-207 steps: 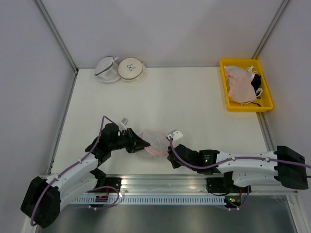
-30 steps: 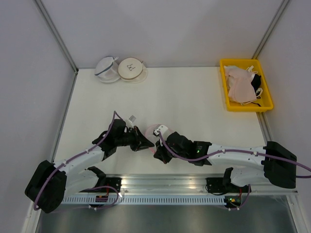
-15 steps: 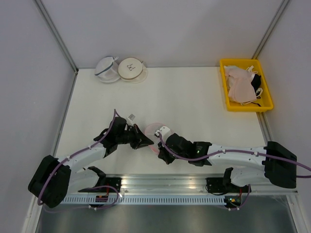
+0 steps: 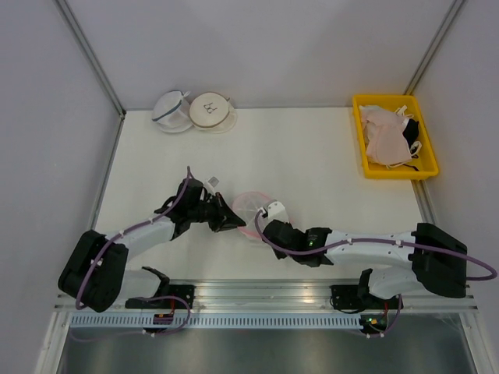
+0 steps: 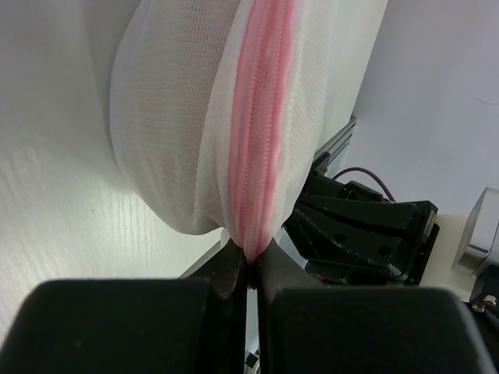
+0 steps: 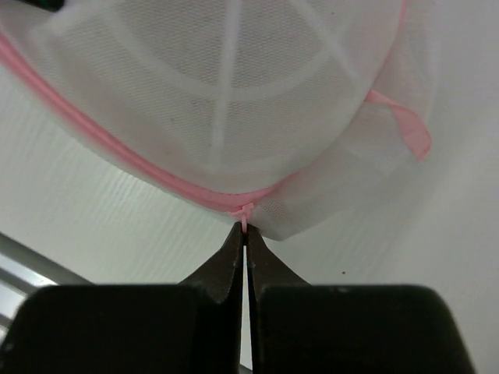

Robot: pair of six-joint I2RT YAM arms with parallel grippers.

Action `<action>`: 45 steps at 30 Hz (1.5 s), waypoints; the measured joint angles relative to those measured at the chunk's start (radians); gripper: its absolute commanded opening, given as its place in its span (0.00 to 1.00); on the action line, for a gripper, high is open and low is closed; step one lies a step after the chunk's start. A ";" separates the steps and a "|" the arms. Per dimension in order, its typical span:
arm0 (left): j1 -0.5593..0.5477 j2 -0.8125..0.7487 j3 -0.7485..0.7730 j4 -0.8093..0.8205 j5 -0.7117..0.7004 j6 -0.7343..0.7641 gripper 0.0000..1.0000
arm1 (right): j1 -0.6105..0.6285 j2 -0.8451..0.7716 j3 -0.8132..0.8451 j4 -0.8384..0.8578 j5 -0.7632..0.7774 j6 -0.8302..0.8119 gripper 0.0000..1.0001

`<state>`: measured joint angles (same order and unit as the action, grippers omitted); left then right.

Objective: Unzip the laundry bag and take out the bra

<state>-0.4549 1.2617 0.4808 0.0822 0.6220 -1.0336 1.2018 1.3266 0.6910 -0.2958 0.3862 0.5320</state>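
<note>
Top external view: the round, domed white-mesh laundry bag with the pink rim (image 4: 251,204) sits near the front edge of the worktop (image 4: 312,156), a little left of its middle. An arm closes on it from either side.

The left wrist view shows the left tool (image 5: 248,269) pressed together on the pink zipper band (image 5: 261,117) at the bag's rim, with a fold of the seam caught in the tips. In the right wrist view the right tool (image 6: 246,238) is pinched onto the small pink zipper pull (image 6: 247,212), with only its very tips on the tab. The stretch of zipper on show looks closed. I cannot make out the bra through the mesh, so I take it to be inside.

So the step, as I read it, is starting the zip. The left tool should act as the anchor and hold the rim firm and low against the worktop. The right tool should draw the pull away along the curve of the rim, following the arc, not hauling in a straight line. Pulling straight would probably drag or tip the light bag instead of running the slider.

That bite on the tab is thin, so a steady, slow pull suits it better than a jerk, or the tab may slip free. The pink ribbon loop (image 6: 413,132) on the rim is best kept clear of the zipper's path.
</note>
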 measured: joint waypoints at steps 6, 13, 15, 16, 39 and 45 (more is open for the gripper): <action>0.008 0.123 0.091 -0.005 0.087 0.093 0.21 | -0.011 0.046 0.032 -0.068 0.113 0.044 0.00; 0.015 0.177 0.210 -0.075 0.124 0.211 1.00 | -0.017 0.021 0.068 -0.109 0.166 0.041 0.01; 0.017 0.172 0.218 -0.090 0.120 0.220 1.00 | -0.018 0.002 0.074 -0.117 0.171 0.039 0.01; 0.017 0.163 0.217 -0.106 0.113 0.221 1.00 | -0.018 -0.006 0.078 -0.120 0.172 0.039 0.00; -0.095 -0.566 -0.061 -0.311 0.031 -0.003 1.00 | -0.020 -0.125 0.139 0.056 -0.284 -0.109 0.00; -0.097 -0.546 -0.116 -0.272 -0.016 -0.071 1.00 | -0.007 -0.111 0.139 0.080 -0.348 -0.111 0.00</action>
<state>-0.5522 0.7162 0.3645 -0.1902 0.6056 -1.1049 1.1946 1.2156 0.8303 -0.2161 0.0387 0.4206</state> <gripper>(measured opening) 0.993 0.007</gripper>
